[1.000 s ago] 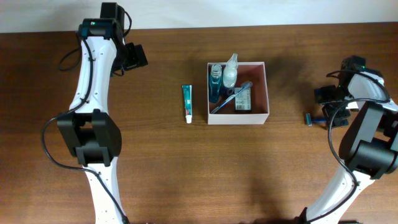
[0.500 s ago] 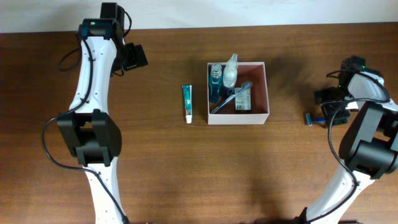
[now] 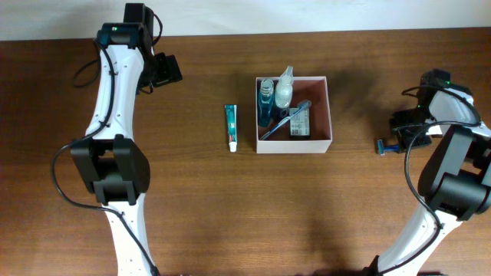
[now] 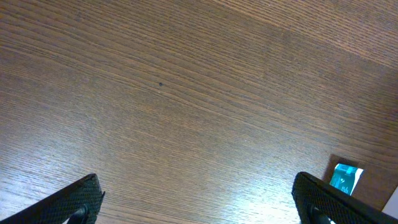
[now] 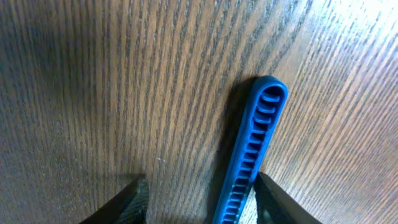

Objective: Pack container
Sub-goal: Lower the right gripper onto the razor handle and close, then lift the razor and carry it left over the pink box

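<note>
From above, the container (image 3: 294,147) sits mid-worktop (image 3: 230,215), already holding a blue bottle (image 3: 266,103), a clear spray bottle (image 3: 285,86) and a toothbrush (image 3: 288,119). A toothpaste tube (image 3: 231,127) lies just off its left wall. The left gripper (image 3: 165,70) hangs well away toward the far left corner, and the right gripper (image 3: 401,138) is out at the right edge, well apart from the box, right over a blue razor (image 3: 386,146). Over to the left wrist camera: the left gripper (image 4: 199,208) is spread wide over bare wood, nothing between its fingers (image 4: 78,199), and the end of the toothpaste tube (image 4: 345,177) peeks in at lower right. On the right wrist camera, the right gripper (image 5: 204,202) is partly spread around the ribbed razor (image 5: 252,155) handle. One finger (image 5: 273,199) is hard up beside it, the other is clear of it with wood showing between. No pinch, and the container is out of this shot.
</note>
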You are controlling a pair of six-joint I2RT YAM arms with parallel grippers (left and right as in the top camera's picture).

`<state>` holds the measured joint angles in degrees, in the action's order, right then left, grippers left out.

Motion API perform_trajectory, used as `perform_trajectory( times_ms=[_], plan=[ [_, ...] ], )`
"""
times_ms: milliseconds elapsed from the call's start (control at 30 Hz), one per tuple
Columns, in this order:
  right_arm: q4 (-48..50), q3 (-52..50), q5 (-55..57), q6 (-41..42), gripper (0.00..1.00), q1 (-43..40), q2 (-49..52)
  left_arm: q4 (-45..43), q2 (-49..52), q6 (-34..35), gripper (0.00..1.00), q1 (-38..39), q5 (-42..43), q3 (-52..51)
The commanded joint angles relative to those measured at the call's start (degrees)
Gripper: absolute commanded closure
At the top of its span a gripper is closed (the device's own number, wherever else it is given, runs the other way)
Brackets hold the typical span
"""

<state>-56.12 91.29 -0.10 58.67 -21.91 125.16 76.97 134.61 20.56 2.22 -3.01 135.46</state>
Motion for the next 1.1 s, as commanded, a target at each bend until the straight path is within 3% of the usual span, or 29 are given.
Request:
perform_trajectory(
  times_ms=[0,733,1067],
  plan=[
    [-0.7,-3.0,0.5,0.2,0.53,0.5,4.6,0.0,0.3,-0.9,0.01,0.0,-0.2,0.6],
    [-0.6,-3.0,0.5,0.2,0.96,0.5,4.6,0.0,0.3,-0.9,0.0,0.0,-0.2,0.6],
    [-0.6,-2.9,-0.6,0.2,0.96,0.5,4.6,0.0,0.3,-0.9,0.01,0.0,-0.2,0.6]
  ],
)
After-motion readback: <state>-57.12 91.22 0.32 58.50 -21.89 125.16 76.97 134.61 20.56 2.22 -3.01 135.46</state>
